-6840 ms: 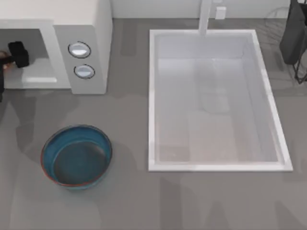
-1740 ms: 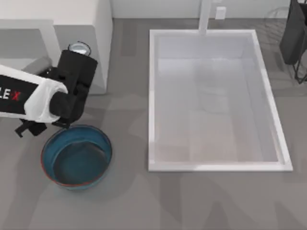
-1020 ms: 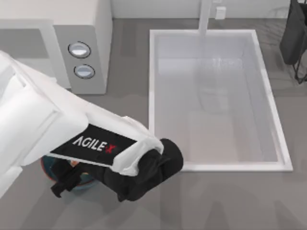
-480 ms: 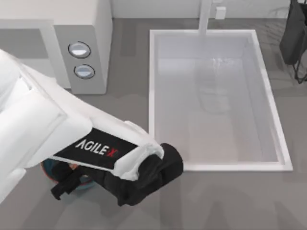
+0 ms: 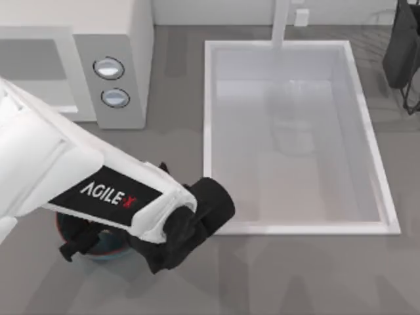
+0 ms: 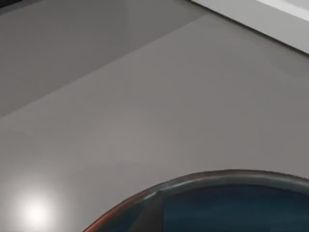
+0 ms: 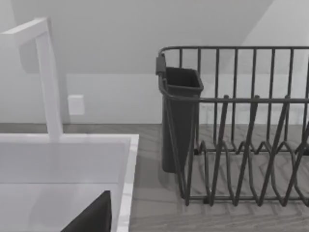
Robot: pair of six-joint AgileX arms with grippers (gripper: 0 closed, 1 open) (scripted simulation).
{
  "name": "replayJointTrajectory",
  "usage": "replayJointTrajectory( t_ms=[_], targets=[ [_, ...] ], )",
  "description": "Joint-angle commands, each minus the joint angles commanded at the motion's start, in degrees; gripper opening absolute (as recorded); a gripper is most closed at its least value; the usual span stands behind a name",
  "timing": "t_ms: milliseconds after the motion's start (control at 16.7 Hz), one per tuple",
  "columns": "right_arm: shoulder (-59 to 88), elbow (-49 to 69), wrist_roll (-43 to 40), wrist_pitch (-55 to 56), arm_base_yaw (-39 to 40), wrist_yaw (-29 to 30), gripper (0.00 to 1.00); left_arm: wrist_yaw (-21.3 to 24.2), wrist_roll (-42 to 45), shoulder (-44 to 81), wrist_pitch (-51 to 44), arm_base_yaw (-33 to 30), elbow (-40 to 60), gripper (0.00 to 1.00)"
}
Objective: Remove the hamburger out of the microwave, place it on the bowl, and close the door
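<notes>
The bowl (image 5: 105,248), teal-blue with a reddish-brown rim, sits near the table's front left, and most of it is hidden under my left arm (image 5: 79,190), which slants across it from the left edge. The left gripper (image 5: 73,244) hangs directly above the bowl's left part; whether it is clenched or released cannot be told, and the hamburger cannot be made out beneath the arm. In the left wrist view the bowl's rim (image 6: 145,198) curves just below the camera, with bare grey table (image 6: 145,106) beyond it. Behind the gripper stands the microwave (image 5: 115,65), its 2 silver dials (image 5: 109,67) facing front and its grey cavity (image 5: 33,59) open. Well to the gripper's right lies the white sink (image 5: 295,138). My right arm is parked at the far right by a dark wire rack (image 7: 236,130).
</notes>
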Motion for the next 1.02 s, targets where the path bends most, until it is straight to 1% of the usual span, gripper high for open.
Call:
replayJointTrajectory(
  t_ms=[120,360,1020],
  targets=[
    [0.0,0.0,0.0,0.0,0.0,0.0,1.0,-0.13,2.0,0.1,2.22,0.71,-0.77,0.0],
    [0.0,0.0,0.0,0.0,0.0,0.0,1.0,-0.14,2.19,0.11,2.41,0.77,-0.85,0.0],
    [0.0,0.0,0.0,0.0,0.0,0.0,1.0,-0.14,2.19,0.11,2.41,0.77,-0.85,0.83]
  ],
)
